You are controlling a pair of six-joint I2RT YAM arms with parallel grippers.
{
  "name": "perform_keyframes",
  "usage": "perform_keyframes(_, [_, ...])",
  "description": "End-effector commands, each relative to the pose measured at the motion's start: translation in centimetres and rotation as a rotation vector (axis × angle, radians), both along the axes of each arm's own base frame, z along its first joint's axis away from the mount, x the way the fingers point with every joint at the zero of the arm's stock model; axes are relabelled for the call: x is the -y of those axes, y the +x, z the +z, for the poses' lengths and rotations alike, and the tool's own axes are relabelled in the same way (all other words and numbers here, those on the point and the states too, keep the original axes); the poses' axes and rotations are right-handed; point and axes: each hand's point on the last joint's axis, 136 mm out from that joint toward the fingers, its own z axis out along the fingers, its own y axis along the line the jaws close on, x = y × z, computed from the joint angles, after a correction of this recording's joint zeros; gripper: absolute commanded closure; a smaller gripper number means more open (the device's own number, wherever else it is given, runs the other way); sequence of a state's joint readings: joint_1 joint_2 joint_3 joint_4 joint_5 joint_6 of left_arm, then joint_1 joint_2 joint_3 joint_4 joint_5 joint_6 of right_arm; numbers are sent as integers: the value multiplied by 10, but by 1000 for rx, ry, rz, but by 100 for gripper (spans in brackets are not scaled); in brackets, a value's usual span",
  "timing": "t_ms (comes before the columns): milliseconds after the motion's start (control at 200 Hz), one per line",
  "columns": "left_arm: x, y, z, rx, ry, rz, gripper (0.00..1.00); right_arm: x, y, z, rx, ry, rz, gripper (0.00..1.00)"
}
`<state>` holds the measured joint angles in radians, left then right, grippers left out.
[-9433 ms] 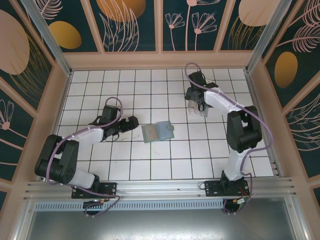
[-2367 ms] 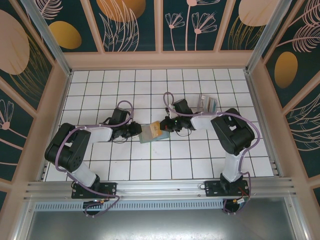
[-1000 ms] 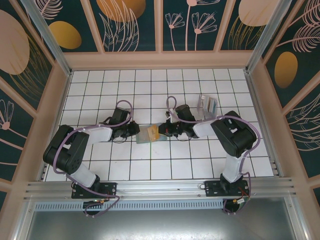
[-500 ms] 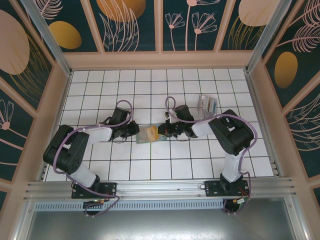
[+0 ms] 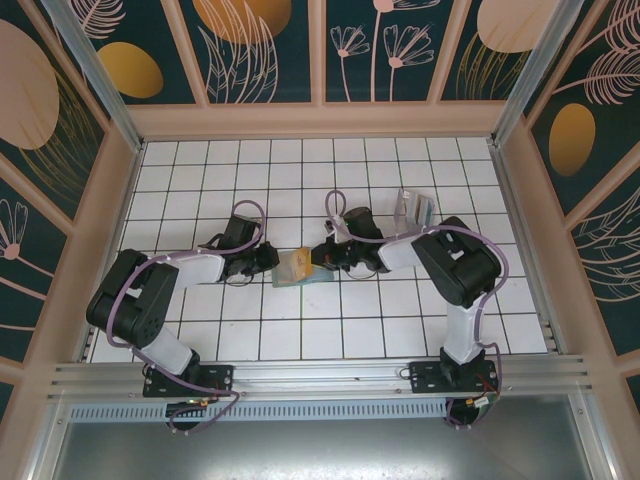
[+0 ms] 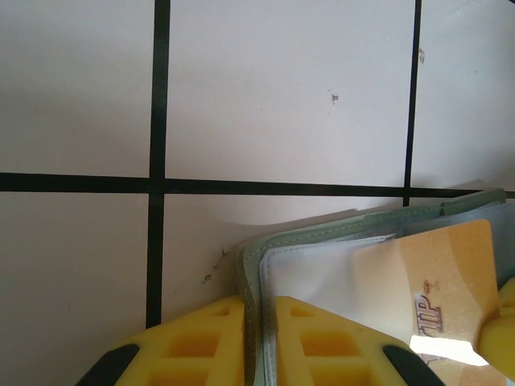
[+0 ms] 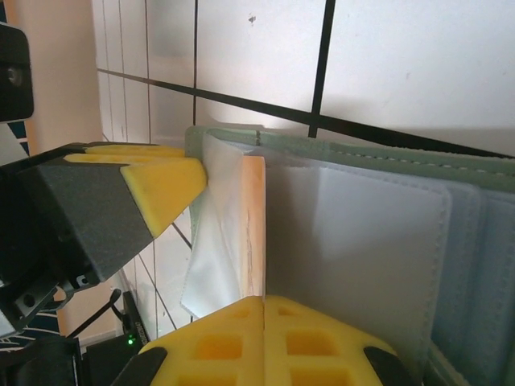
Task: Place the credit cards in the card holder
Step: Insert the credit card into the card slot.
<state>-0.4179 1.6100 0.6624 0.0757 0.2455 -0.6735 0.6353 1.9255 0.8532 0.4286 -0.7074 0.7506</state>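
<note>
One tan-orange card (image 6: 426, 281) juts from sage-green holder (image 6: 306, 269).

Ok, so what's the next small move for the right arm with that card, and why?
Probably ease the right end effector, shut on the tan-orange card, a little toward the left end effector, which pinches the edge of the card holder. The card looks only partly inside the clear pocket.

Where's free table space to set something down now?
Free: far tile rows along the back wall, left of the clear stand; near rows in front of the card holder, between left arm base and right arm base. Crowded: mid-table, both jaws meet at the holder.
</note>
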Motion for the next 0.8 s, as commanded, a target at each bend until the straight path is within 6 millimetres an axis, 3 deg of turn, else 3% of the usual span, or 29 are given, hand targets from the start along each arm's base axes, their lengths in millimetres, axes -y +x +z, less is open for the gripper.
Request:
perform_keyframes(0, [-14,-10,-18,-51,68,7,84,-7,7,-2,31,-4,-18,100])
perform_keyframes(520, [-5,-11,-17,-57,14,-8,81,-1,1,-1,7,-5,-183,100])
perform_keyframes(796, [0,-13,-16,-65,-16,-17,78,-18,-2,-2,12,-25,-180,100])
